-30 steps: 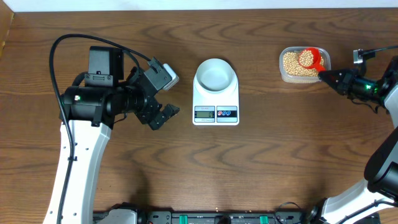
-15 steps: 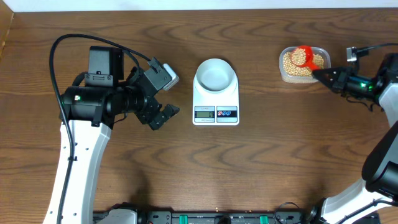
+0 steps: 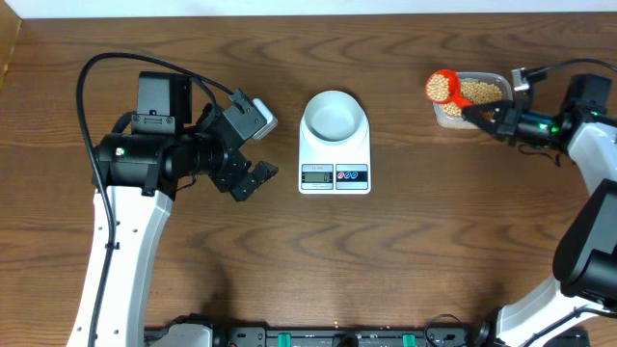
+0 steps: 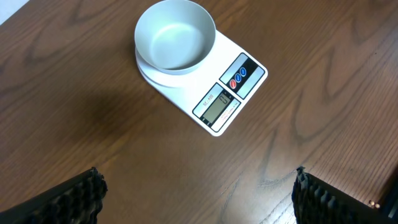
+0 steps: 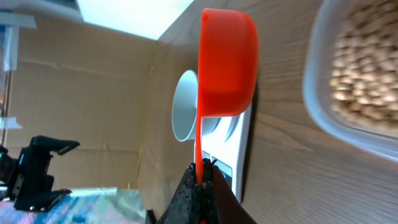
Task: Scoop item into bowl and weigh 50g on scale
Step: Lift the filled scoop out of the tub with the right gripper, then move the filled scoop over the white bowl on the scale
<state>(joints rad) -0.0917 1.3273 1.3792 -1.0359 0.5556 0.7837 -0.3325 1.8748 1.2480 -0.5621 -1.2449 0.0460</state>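
- Left gripper [image 3: 255, 177] hovers over the table [image 3: 193, 260] left of the scale [image 3: 335, 176], its fingers [image 4: 81, 193] spread wide; only their tips show in its wrist view.
- Bowl [image 3: 335, 114] sits empty on the scale, whose display reads 0.
- Scoop [image 5: 227, 62], heaped with beans [image 3: 441, 85], is at the tub's [image 3: 487, 92] left end; the wrist view shows only its underside.
- More beans fill the tub, blurred and cut off in that view.
- Right gripper [image 3: 479, 118] is clamped on the scoop's handle.

Dark wood-grain table [image 3: 386, 251]; white strip [image 3: 289, 8] beyond far edge; cardboard panel [image 5: 81, 93] behind.
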